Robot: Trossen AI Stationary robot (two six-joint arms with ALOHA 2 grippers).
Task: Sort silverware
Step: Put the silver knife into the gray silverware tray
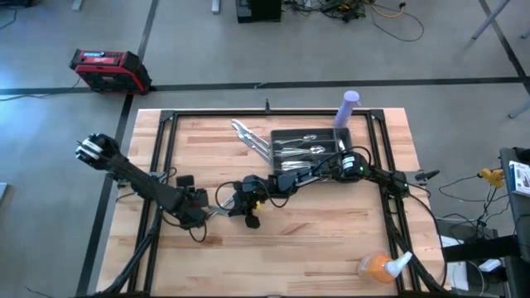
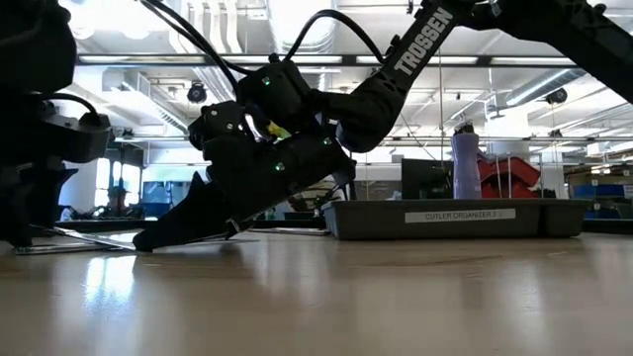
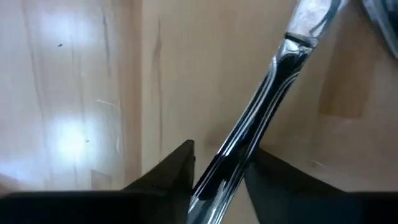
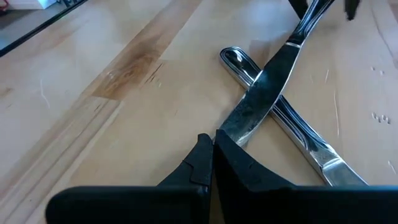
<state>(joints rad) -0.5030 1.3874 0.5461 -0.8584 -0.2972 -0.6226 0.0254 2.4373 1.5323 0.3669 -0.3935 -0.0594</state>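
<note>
Wooden table (image 1: 331, 232), knife (image 4: 261, 106) pinched between left claw (image 3: 217, 180) and right claw (image 4: 211, 155)

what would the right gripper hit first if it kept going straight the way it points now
Most likely the knife directly ahead: in the right wrist view the right gripper has its jaws together at that blade's near end, and the blade lies crossed over a second utensil on the table. Whether it touches yet is unclear.

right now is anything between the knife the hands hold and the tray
Nothing visible stands on the wood toward the tray. The left hand and right hand both grip the knife; a second knife lies crossed under it.
</note>
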